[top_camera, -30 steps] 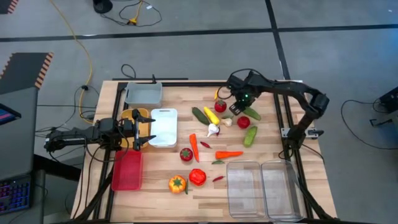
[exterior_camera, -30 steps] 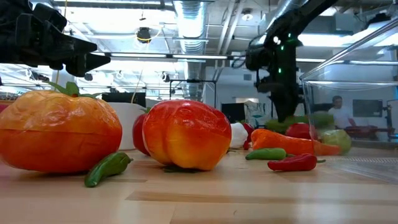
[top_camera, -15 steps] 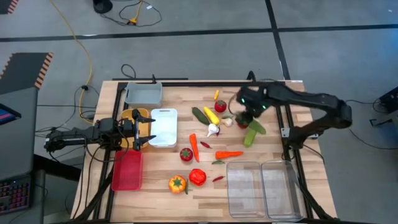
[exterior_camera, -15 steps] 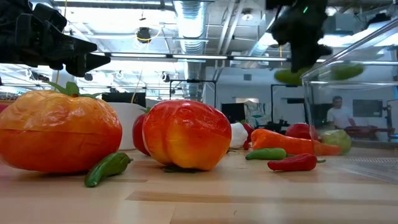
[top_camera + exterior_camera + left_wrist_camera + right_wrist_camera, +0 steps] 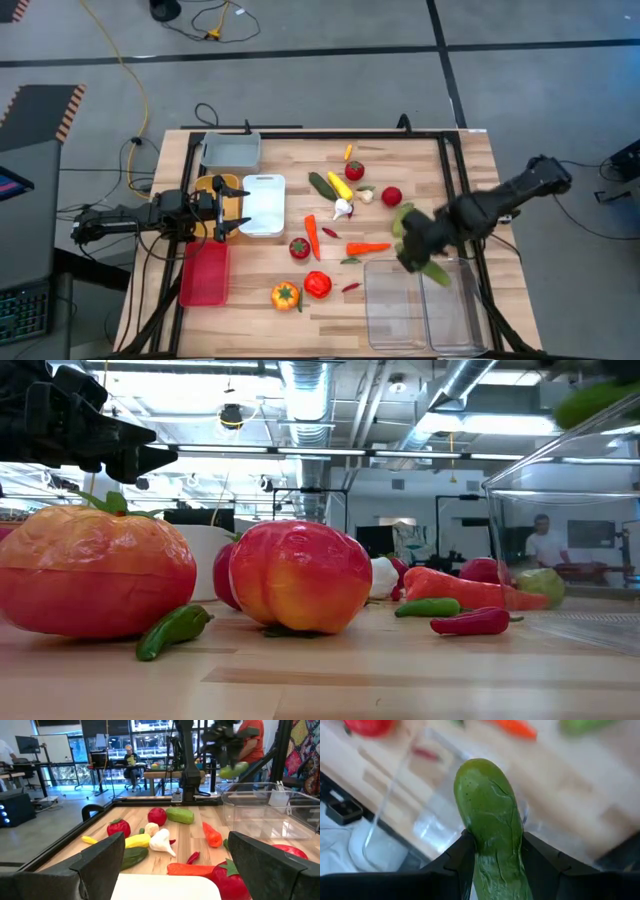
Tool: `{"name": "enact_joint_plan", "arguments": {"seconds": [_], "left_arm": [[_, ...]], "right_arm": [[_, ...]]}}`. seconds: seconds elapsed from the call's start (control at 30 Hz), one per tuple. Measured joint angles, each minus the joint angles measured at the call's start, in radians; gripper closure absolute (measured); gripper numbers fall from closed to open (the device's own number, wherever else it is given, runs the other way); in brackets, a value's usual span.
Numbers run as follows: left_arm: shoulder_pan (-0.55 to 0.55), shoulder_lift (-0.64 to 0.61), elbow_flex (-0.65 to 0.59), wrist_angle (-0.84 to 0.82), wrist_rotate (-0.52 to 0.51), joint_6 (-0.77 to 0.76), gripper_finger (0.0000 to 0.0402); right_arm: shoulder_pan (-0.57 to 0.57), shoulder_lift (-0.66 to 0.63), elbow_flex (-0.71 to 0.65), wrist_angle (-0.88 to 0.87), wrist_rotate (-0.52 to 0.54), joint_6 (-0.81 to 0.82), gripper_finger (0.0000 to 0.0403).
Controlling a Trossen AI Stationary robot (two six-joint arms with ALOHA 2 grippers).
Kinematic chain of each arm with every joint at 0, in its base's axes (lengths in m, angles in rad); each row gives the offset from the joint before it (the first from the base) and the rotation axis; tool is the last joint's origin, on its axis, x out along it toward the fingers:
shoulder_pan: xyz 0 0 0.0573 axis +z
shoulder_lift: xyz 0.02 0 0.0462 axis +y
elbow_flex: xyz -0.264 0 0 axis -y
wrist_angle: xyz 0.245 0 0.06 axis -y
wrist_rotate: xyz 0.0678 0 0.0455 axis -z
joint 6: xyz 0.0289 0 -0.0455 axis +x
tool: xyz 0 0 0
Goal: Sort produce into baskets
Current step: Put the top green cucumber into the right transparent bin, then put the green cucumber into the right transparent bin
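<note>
My right gripper [image 5: 418, 252] is shut on a green cucumber [image 5: 489, 815], held in the air over the far edge of the two clear baskets [image 5: 395, 305] [image 5: 455, 305]. The cucumber also shows in the high view [image 5: 436, 271] and at the top of the low view [image 5: 595, 400]. My left gripper [image 5: 235, 208] is open and empty, waiting over the yellow basket [image 5: 209, 187] and the white basket [image 5: 264, 205]. The grey basket [image 5: 230, 152] and the red basket [image 5: 204, 272] stand at the left. The other produce lies on the table's middle. My right gripper pinches the cucumber between its two fingers [image 5: 462, 862], which lie across it on its two long sides [image 5: 481, 851]. Most of the cucumber sticks out past the fingertips. It is lifted clear of the table and the baskets.
On the table lie a second green cucumber [image 5: 402, 218], a dark cucumber [image 5: 321, 185], a yellow piece [image 5: 340, 185], garlic [image 5: 343, 208], tomatoes [image 5: 391, 196] [image 5: 299, 247], carrots [image 5: 312, 236] [image 5: 368, 247], two peppers [image 5: 318, 284] [image 5: 285, 295] and small chilies [image 5: 350, 287].
My right gripper has lifted the green cucumber off the far right part of the table and carried it toward the near edge, to above the clear baskets. The cucumber has stayed in its fingers, clear of the table.
</note>
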Motion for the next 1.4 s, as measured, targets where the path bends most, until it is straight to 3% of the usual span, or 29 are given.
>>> {"name": "enact_joint_plan", "arguments": {"seconds": [0.27, 0.43, 0.63, 1.03, 1.4], "left_arm": [[0.000, 0.000, 0.000, 0.000, 0.000, 0.000, 0.0061], [0.000, 0.000, 0.000, 0.000, 0.000, 0.000, 0.0061], [0.000, 0.000, 0.000, 0.000, 0.000, 0.000, 0.0061], [0.000, 0.000, 0.000, 0.000, 0.000, 0.000, 0.0061], [0.000, 0.000, 0.000, 0.000, 0.000, 0.000, 0.0061]], "right_arm": [[0.262, 0.078, 0.000, 0.003, -0.091, 0.419, 0.0234], [0.350, 0.122, -0.001, 0.003, -0.168, 0.542, 0.0234], [0.386, 0.159, -0.001, 0.051, -0.210, 0.535, 0.0223], [0.381, 0.170, -0.001, 0.073, -0.212, 0.527, 0.0157], [0.260, 0.161, -0.001, 0.069, -0.209, 0.244, 0.0154]]}}
